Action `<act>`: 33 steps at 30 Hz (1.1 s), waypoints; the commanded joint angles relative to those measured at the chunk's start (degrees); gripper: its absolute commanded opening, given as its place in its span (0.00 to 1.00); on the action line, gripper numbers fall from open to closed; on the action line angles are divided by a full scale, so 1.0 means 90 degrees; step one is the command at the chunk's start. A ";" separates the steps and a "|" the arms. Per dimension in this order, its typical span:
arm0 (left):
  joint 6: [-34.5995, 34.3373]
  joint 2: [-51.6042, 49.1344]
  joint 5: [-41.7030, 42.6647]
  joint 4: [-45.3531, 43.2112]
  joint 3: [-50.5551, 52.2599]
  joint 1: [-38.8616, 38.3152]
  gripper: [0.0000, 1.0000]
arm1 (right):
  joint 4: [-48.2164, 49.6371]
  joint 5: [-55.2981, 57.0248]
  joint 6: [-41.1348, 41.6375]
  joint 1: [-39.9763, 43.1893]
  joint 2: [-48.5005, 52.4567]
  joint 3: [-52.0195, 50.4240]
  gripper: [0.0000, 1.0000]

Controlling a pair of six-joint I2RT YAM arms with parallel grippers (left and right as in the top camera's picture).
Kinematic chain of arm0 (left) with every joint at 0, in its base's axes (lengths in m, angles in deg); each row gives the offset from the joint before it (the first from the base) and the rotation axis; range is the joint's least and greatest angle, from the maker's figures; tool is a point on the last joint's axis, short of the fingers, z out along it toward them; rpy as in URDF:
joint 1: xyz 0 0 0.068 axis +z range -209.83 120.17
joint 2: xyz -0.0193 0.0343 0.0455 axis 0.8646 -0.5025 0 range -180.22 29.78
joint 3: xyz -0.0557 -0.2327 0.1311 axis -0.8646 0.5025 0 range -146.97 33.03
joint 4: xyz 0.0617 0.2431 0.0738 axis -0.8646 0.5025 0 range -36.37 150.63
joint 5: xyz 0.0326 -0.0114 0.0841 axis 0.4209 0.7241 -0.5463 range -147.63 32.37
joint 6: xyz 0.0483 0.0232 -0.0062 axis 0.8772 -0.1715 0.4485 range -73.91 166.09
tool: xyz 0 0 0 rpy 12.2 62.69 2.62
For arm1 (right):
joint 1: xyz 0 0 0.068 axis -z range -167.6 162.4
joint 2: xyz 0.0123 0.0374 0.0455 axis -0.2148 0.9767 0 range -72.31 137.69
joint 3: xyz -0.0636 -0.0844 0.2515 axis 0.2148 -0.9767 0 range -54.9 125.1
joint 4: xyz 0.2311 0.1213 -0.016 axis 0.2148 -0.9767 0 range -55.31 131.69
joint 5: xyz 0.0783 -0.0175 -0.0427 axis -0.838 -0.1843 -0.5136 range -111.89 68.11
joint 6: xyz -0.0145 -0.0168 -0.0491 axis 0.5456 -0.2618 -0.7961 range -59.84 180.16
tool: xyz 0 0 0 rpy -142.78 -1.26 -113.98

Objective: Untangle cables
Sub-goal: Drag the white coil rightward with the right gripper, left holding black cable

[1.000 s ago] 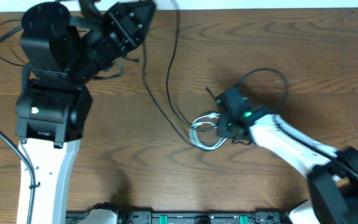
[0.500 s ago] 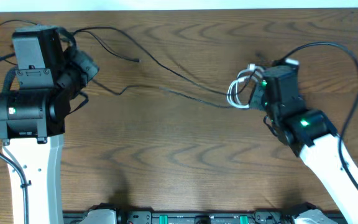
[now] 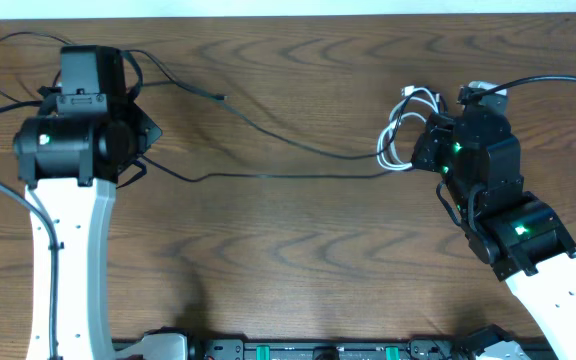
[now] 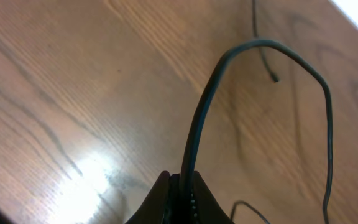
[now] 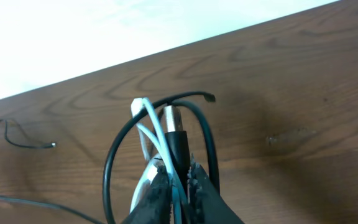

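My left gripper [image 3: 136, 148] is at the far left and is shut on a black cable [image 4: 202, 118] that arches up out of its jaws [image 4: 182, 186]. That thin black cable [image 3: 268, 174] runs nearly straight across the table to the bundle at the right. A second black cable [image 3: 268, 128] runs from the upper left down to the same bundle. My right gripper [image 3: 423, 150] is shut on a looped white cable [image 3: 396, 135] and a black plug. In the right wrist view the white cable [image 5: 149, 130] and a black loop [image 5: 109, 168] stand out of the jaws [image 5: 179, 177].
Thicker black arm cables curve at the far left [image 3: 8, 45] and the far right [image 3: 558, 82]. The table's far edge meets a white wall [image 3: 288, 8]. Equipment lines the front edge [image 3: 318, 350]. A loose black cable end [image 4: 275, 78] lies on the wood.
The two arms have drawn apart. My right gripper has carried the white and black bundle up and right. The black cables are now stretched nearly straight between the grippers.
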State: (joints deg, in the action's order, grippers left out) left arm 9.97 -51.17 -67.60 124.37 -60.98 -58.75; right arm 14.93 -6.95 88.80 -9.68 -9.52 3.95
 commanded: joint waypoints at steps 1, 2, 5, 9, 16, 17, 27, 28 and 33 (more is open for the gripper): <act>0.0061 -0.0141 -0.0185 0.0119 0.0053 0.0027 0.08 | -0.0002 0.0168 -0.0316 0.0017 -0.0015 0.0117 0.10; 0.0061 -0.0158 -0.0187 0.0138 0.0053 0.0027 0.07 | -0.0032 0.0228 -0.0379 0.0017 -0.0015 0.0119 0.09; 0.0058 -0.0177 -0.0189 0.0192 0.0053 0.0027 0.07 | -0.0219 0.0466 -0.0454 0.0017 -0.0015 0.0119 0.05; 0.0056 -0.0177 -0.0255 0.0255 0.0053 0.0027 0.08 | -0.0578 0.0996 -0.0449 0.0019 -0.0007 0.0117 0.01; 0.0015 -0.0177 0.0066 0.0284 0.0053 0.0022 0.08 | -0.0770 -0.0304 -0.0430 0.0080 0.0209 0.0117 0.27; 0.0015 -0.0177 0.0124 0.0287 0.0053 0.0022 0.07 | -0.0891 -0.0588 -0.0430 0.0080 0.0304 0.0117 0.36; 0.0039 -0.0177 0.0163 0.0374 0.0053 0.0022 0.08 | -0.2438 -0.0945 -0.0432 0.0406 0.1870 0.0114 0.86; 0.0039 -0.0177 0.0163 0.0384 0.0053 0.0022 0.08 | -0.2467 -0.1020 -0.0437 0.0512 0.2035 0.0117 0.86; 0.0039 -0.0177 0.0158 0.0427 0.0053 0.0022 0.07 | -0.2455 -0.1715 -0.1008 0.1083 0.2875 0.0114 0.89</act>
State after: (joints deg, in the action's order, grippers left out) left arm 9.95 -52.74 -66.31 127.98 -60.61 -58.75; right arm -7.11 -17.82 83.51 -2.36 13.10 4.27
